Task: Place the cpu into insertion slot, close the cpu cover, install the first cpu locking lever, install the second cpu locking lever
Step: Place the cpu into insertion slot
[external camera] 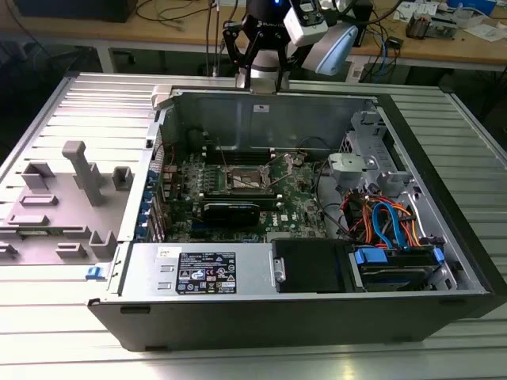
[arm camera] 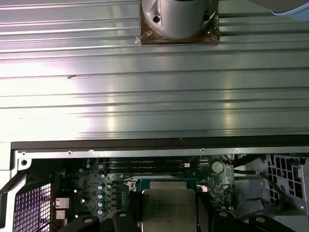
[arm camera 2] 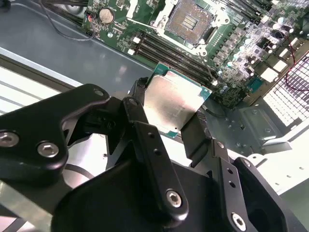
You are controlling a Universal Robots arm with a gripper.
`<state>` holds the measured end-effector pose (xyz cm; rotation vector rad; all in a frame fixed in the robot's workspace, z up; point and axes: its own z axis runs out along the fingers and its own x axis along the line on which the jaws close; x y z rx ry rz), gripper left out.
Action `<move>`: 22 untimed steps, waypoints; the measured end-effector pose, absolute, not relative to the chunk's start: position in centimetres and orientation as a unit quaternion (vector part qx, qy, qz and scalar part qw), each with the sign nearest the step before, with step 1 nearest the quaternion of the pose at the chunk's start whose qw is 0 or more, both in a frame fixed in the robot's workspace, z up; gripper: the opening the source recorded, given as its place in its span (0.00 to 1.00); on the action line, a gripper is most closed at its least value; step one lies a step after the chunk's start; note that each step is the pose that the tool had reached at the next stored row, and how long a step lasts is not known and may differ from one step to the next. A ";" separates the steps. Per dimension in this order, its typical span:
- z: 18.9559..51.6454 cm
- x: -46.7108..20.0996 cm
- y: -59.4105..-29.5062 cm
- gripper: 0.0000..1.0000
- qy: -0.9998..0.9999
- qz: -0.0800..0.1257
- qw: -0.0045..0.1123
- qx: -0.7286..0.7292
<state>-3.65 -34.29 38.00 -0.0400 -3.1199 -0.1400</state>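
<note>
One little silver cpu [arm camera 2: 176, 104] sits pinched edge to edge in the black pincer [arm camera 2: 169, 112], up above the green board [arm camera 2: 118, 26]. The insertion slot [arm camera 2: 190, 19] lies apart from it, inside the open computer case [external camera: 277, 119] on the table [external camera: 238, 360].

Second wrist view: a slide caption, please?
Gripper, jaws shut on the cpu, near the motherboard and its empty insertion slot.

One cpu [arm camera 2: 175, 104], flat and silver. One insertion slot [arm camera 2: 189, 20], square and dark. Two black fingers [arm camera 2: 142, 130]. One green board [external camera: 297, 202] inside one open computer case [external camera: 261, 317]. One round silver battery [arm camera 2: 106, 16]. One grey plastic rack [external camera: 79, 166] on one ribbed metal surface [external camera: 238, 360].
</note>
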 end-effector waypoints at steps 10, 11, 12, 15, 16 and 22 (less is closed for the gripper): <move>38.0 -3.7 -35.0 0.54 -0.999 -0.045 0.009 -0.013; 38.0 -3.7 -35.0 0.54 -0.999 -0.045 0.009 -0.013; 38.0 -3.7 -35.1 0.54 -0.999 -0.045 0.009 -0.013; 38.0 -3.7 -35.1 0.54 -0.999 -0.045 0.009 -0.013; 38.0 -3.7 -35.1 0.54 -0.999 -0.045 0.009 -0.013; 38.0 -3.7 -35.2 0.54 -0.999 -0.045 0.009 -0.013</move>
